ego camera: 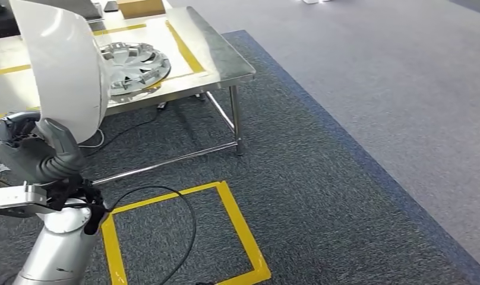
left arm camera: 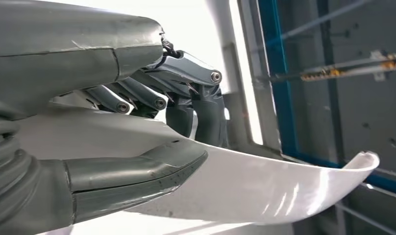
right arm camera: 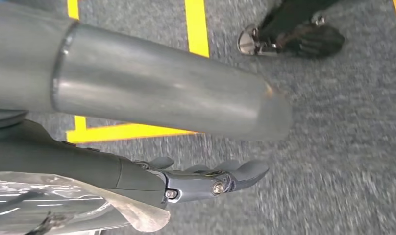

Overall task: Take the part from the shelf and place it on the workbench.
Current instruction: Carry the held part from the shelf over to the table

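The white part [ego camera: 62,65] is gripped upright by the left hand [ego camera: 44,157], just short of the bench [ego camera: 226,59], while the right hand [right arm camera: 206,178] hangs empty, fingers extended.

Steel workbench [ego camera: 226,56] – hubcap [ego camera: 133,65] inside yellow tape outline; cardboard box [ego camera: 141,7] behind.

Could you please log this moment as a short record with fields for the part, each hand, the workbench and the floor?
part: white curved panel, held upright, not yet on the workbench
left hand: left hand grips the panel's lower edge
right hand: right hand hangs over the carpet, fingers extended, holding nothing
workbench: steel workbench with yellow tape lines, silver hubcap lying on it
floor: grey carpet, yellow tape square, black cable
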`<state>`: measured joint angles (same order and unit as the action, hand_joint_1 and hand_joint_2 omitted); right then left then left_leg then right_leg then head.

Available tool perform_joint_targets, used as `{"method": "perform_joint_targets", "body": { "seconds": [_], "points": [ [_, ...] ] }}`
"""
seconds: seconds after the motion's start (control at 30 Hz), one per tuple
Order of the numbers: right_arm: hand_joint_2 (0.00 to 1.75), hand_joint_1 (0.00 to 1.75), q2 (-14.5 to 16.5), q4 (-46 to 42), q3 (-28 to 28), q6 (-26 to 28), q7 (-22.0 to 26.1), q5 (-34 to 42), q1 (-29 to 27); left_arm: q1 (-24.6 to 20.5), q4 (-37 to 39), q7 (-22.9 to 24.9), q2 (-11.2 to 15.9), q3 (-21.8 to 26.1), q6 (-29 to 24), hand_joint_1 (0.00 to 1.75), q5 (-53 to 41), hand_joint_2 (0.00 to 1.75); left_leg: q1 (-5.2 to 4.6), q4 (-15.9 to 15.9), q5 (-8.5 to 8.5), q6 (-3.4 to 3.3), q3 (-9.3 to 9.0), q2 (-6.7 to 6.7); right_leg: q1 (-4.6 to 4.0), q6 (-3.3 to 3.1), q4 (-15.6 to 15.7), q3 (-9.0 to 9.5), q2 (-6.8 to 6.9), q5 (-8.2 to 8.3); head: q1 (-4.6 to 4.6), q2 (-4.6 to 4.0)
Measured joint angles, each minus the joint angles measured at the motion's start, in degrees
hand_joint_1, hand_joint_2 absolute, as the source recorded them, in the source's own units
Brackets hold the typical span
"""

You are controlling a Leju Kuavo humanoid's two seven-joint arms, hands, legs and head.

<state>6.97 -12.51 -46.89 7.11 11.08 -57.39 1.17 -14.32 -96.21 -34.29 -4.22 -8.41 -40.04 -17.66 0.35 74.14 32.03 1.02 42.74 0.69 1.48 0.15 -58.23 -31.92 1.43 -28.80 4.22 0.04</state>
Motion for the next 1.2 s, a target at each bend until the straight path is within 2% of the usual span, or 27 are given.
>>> {"method": "perform_joint_targets", "body": {
  "seconds": [0.03,0.07,0.1,0.17,0.23,0.3,0.33,0.4,0.43,0.5,0.53,0.57,0.6,0.63,0.7,0.73,0.77,0.8,0.83,0.9,0.97,1.0,1.03,1.07,1.1,1.13,1.2],
  "points": [
    [0.0,0.0,0.0,0.0,-0.2,0.0,0.0,0.0,0.0,0.1,0.0,0.0,0.0,0.0,0.0,1.75,0.1,1.75,0.09,0.8,-0.29,0.03,0.43,-0.2,-0.03,0.01,0.0,0.11,0.78,-0.14,0.01,0.0],
    [0.0,0.0,-0.1,-0.1,-0.3,0.0,0.1,0.0,0.0,0.2,0.0,0.0,0.0,0.0,0.0,1.75,0.1,1.75,0.14,-0.6,-1.62,-0.03,-0.29,-0.4,-0.05,0.07,0.0,0.3,1.53,-0.31,0.02,0.0],
    [0.0,0.0,-0.1,-0.1,-0.4,0.0,0.1,0.0,0.0,0.2,0.0,0.0,0.0,0.0,0.0,1.75,0.1,1.75,0.11,-4.1,-3.65,-0.22,-2.08,-0.91,-0.07,0.18,0.0,0.59,2.27,-0.51,0.03,0.0],
    [0.0,0.0,-0.1,-0.1,-0.5,0.0,0.1,0.0,0.1,0.1,0.0,0.0,0.0,0.0,0.0,1.75,0.1,1.75,-0.44,-11.6,-6.43,-0.86,-5.97,-3.42,-0.26,0.61,0.0,1.11,3.6,-0.99,0.02,0.0],
    [0.0,0.0,-0.1,-0.1,-0.6,0.0,0.1,0.0,0.2,0.1,0.0,-0.1,0.0,0.0,0.0,1.75,0.1,1.75,-1.02,-14.7,-6.66,-1.47,-7.35,-4.89,-0.55,1.17,0.0,1.4,4.78,-1.37,-0.03,0.0],
    [0.0,0.0,-0.1,-0.1,-0.7,0.0,0.1,0.0,0.4,0.2,0.0,-0.2,0.0,0.1,0.0,1.75,0.1,1.75,-0.99,-15.1,-6.66,-2.02,-7.27,-3.67,-0.61,1.8,0.2,1.68,5.7,-1.7,-0.04,0.0],
    [0.0,0.0,-0.1,-0.2,-0.8,0.0,0.1,0.0,0.5,0.3,-0.1,-0.2,0.0,0.1,0.0,1.75,0.1,1.75,-0.83,-15.3,-6.75,-2.33,-7.37,-2.99,-0.53,2.11,0.0,1.7,5.0,-2.17,-0.11,0.0],
    [0.0,0.0,-0.1,-0.2,-0.8,0.0,0.1,0.0,0.6,0.3,-0.2,-0.3,-0.1,0.2,0.0,1.75,0.0,1.75,-0.42,-15.7,-6.99,-2.96,-7.64,-1.72,-0.35,2.5,-3.7,0.08,1.74,-4.52,-0.45,0.0],
    [0.0,0.0,-0.1,-0.2,-0.9,0.0,0.1,0.0,0.5,0.3,-0.2,-0.4,-0.1,0.2,0.0,1.75,0.0,1.75,-0.41,-15.7,-6.99,-3.14,-7.65,-1.08,-0.33,2.53,-7.2,-1.62,0.05,-6.24,-0.61,0.0],
    [0.0,0.0,-0.2,-0.2,-0.9,-0.1,0.1,0.0,0.3,0.5,-0.2,-0.4,-0.2,0.1,0.0,1.75,0.0,1.75,-0.45,-15.7,-6.96,-3.35,-7.66,0.48,-0.35,2.56,-14.6,-5.75,-1.16,-8.73,-0.71,0.0],
    [0.0,0.0,-0.2,-0.2,-0.9,-0.1,0.1,0.0,0.2,0.6,-0.2,-0.4,-0.2,0.1,0.0,1.75,0.0,1.75,-0.48,-15.7,-6.94,-3.38,-7.69,1.38,-0.35,2.54,-16.2,-6.99,-1.3,-8.47,-0.7,0.0],
    [0.0,0.0,-0.2,-0.2,-0.9,-0.1,0.1,0.0,0.1,0.7,-0.2,-0.4,-0.2,0.1,0.0,1.75,0.0,1.75,-0.48,-15.7,-6.92,-3.37,-7.75,2.27,-0.35,2.48,-15.4,-7.23,-1.4,-7.04,-0.71,0.0],
    [0.0,0.0,-0.2,-0.2,-0.9,0.0,0.1,0.0,0.1,0.7,-0.2,-0.4,-0.2,0.1,0.0,1.75,0.0,1.75,-0.46,-15.7,-6.89,-3.32,-7.83,3.14,-0.32,2.36,-12.6,-6.4,-1.69,-4.72,-0.71,0.0],
    [0.0,0.0,-0.2,-0.2,-0.9,0.0,0.1,0.0,0.1,0.8,-0.2,-0.4,-0.2,0.1,0.0,1.75,0.0,1.75,-0.41,-15.6,-6.84,-3.22,-7.89,3.93,-0.22,2.24,-8.5,-4.96,-2.61,-2.26,-0.73,0.0],
    [0.0,0.0,-0.2,-0.2,-0.9,-0.1,0.0,0.0,0.1,0.7,-0.2,-0.4,-0.2,0.2,0.0,1.75,0.0,1.75,-0.48,-15.4,-6.75,-2.73,-7.74,5.35,0.1,2.02,-2.0,-2.19,-5.04,0.33,-0.7,0.0],
    [0.0,0.0,-0.2,-0.2,-0.9,-0.1,0.0,0.0,0.1,0.8,-0.2,-0.4,-0.2,0.2,0.0,1.75,0.0,1.75,-0.45,-15.3,-6.78,-2.42,-7.55,6.0,0.17,1.94,-0.6,-1.46,-5.82,0.5,-0.68,0.0],
    [0.0,0.0,-0.2,-0.2,-0.9,-0.1,-0.1,0.0,0.1,0.8,-0.2,-0.5,-0.2,0.2,0.0,1.75,0.1,1.75,-0.38,-15.3,-6.9,-2.05,-7.36,6.64,0.12,1.8,-0.3,-1.1,-5.82,0.3,-0.66,0.0],
    [0.0,0.0,-0.2,-0.2,-0.9,-0.1,-0.2,0.0,0.1,0.9,-0.2,-0.5,-0.2,0.2,0.0,1.75,0.1,1.75,-0.24,-15.4,-7.02,-1.7,-7.23,7.27,0.08,1.58,-0.2,-0.88,-5.26,0.34,-0.64,0.0],
    [0.0,0.0,-0.2,-0.2,-0.9,-0.1,-0.2,0.0,0.2,1.0,-0.3,-0.5,-0.1,0.2,0.0,1.75,0.1,1.75,-0.2,-15.3,-6.96,-1.42,-7.16,7.28,0.13,1.32,-0.1,-0.72,-4.64,0.42,-0.65,0.0],
    [0.0,0.0,-0.2,-0.2,-1.0,0.0,-0.2,-0.1,0.2,1.0,-0.3,-0.6,0.0,0.2,0.0,1.75,0.2,1.75,-0.39,-12.8,-5.46,-0.79,-6.14,4.73,0.28,0.75,0.3,-0.22,-3.23,0.48,-0.29,0.0],
    [0.0,0.0,-0.2,-0.3,-1.0,0.0,-0.2,-0.2,0.1,1.1,-0.3,-0.7,0.0,0.1,0.0,1.75,0.2,1.75,-0.37,-6.2,-2.23,-0.28,-3.06,1.23,0.13,0.34,0.4,0.16,-1.6,0.22,0.12,0.0],
    [0.0,0.0,-0.2,-0.3,-1.0,0.0,-0.2,-0.2,0.0,1.1,-0.3,-0.7,0.0,0.1,0.0,1.75,0.3,1.75,-0.21,-2.7,-0.89,-0.13,-1.35,0.46,0.05,0.21,0.4,0.26,-0.88,0.06,0.13,0.0],
    [0.0,0.0,-0.2,-0.3,-1.0,0.0,-0.3,-0.3,0.0,1.2,-0.3,-0.7,0.0,0.1,0.0,1.75,0.3,1.75,-0.07,-0.6,-0.43,-0.05,-0.27,0.08,0.0,0.18,0.4,0.35,-0.24,-0.08,0.14,0.0],
    [0.0,0.0,-0.2,-0.3,-1.0,-0.2,-0.4,-0.3,-0.1,1.3,-0.3,-0.8,0.0,0.1,0.0,1.75,0.4,1.75,0.03,-0.6,-0.99,-0.03,-0.22,-0.11,-0.02,0.21,0.3,0.44,0.29,-0.2,0.14,0.0],
    [0.0,0.0,-0.2,-0.3,-1.0,-0.3,-0.7,-0.4,-0.1,1.3,-0.3,-0.8,0.0,0.1,0.0,1.75,0.4,1.75,0.09,-2.6,-2.45,-0.11,-1.28,-0.24,-0.02,0.3,0.3,0.57,0.67,-0.31,0.14,0.0],
    [0.0,0.0,-0.2,-0.3,-1.0,-0.6,-1.1,-0.5,0.0,1.3,-0.3,-0.8,0.1,0.1,0.0,1.75,0.5,1.75,0.11,-6.1,-4.41,-0.3,-3.16,-0.46,-0.01,0.42,0.3,0.75,1.02,-0.43,0.16,0.0],
    [0.0,0.0,-0.2,-0.3,-1.0,-0.9,-1.8,-0.8,0.2,1.2,-0.3,-0.9,0.1,0.1,0.0,1.75,0.5,1.75,-0.13,-12.7,-6.58,-0.79,-6.71,-1.08,-0.22,0.85,0.3,0.92,1.45,-0.71,0.13,0.0]
  ]
}}
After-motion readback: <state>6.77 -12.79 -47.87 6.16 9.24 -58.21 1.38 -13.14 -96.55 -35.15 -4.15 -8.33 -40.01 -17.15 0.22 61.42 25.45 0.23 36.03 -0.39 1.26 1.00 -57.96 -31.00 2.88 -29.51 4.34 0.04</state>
